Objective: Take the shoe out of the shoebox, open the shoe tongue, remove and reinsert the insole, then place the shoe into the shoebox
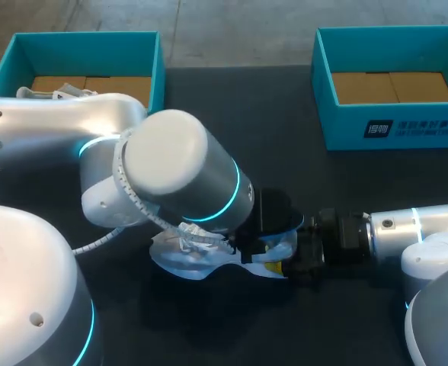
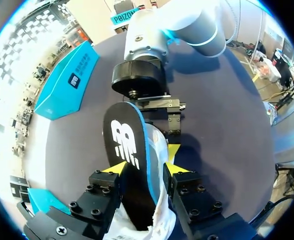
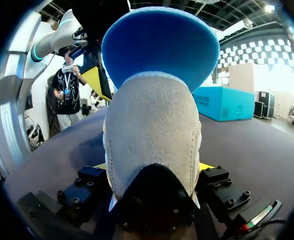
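A white and pale-blue shoe (image 1: 184, 258) lies on the dark table, mostly hidden under my left arm's wrist (image 1: 182, 179). My right gripper (image 1: 289, 259) is shut on its grey suede heel (image 3: 152, 135), one finger on each side. The insole (image 2: 124, 147), black on top with a white logo and a blue edge, sticks up out of the shoe's opening; its blue underside (image 3: 159, 47) rises above the heel. My left gripper (image 2: 144, 165) is shut across the insole, with white shoe lining (image 2: 159, 147) against one finger.
A teal shoebox (image 1: 87, 42) stands at the back left with something white at its front edge. A second teal shoebox (image 1: 392, 126) stands at the back right, its cardboard floor showing. My right arm (image 1: 430, 236) comes in low along the table.
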Robot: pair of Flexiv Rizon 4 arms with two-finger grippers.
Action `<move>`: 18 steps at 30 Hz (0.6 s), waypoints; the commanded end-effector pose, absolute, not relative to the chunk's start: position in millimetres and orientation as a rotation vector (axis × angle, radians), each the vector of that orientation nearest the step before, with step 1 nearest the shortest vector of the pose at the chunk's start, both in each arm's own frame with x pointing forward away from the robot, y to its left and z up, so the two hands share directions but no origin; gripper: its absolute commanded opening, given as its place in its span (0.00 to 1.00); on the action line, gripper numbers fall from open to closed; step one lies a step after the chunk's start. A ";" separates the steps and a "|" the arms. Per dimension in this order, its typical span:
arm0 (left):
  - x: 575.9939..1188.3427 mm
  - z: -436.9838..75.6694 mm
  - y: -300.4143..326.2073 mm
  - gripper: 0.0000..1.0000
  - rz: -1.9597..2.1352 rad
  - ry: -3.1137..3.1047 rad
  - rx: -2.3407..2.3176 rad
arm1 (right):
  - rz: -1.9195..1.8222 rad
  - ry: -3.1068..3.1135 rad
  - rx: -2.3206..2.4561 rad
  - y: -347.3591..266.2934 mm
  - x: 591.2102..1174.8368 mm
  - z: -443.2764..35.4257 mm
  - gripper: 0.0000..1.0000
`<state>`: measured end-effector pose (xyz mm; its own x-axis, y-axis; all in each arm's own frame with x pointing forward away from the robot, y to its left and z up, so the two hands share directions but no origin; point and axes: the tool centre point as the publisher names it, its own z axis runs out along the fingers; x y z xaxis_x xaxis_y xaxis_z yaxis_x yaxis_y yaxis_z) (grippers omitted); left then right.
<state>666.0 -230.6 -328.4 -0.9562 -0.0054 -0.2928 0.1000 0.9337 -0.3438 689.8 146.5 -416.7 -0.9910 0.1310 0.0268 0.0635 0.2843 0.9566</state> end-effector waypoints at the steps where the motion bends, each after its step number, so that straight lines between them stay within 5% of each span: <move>1: 664.6 -332.2 -232.1 0.45 -0.520 2.792 0.065 | 1.832 2.475 0.190 146.8 687.9 -416.8 0.00; 18: 670.6 -338.9 -237.2 0.45 -0.528 2.708 0.024 | 1.832 2.475 0.190 146.8 687.9 -416.8 0.00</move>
<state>672.7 -234.6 -335.3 -0.9297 -0.0515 -0.3646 0.0893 0.9291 -0.3590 689.8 146.5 -416.7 -0.9910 0.1310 0.0268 0.0635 0.2843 0.9566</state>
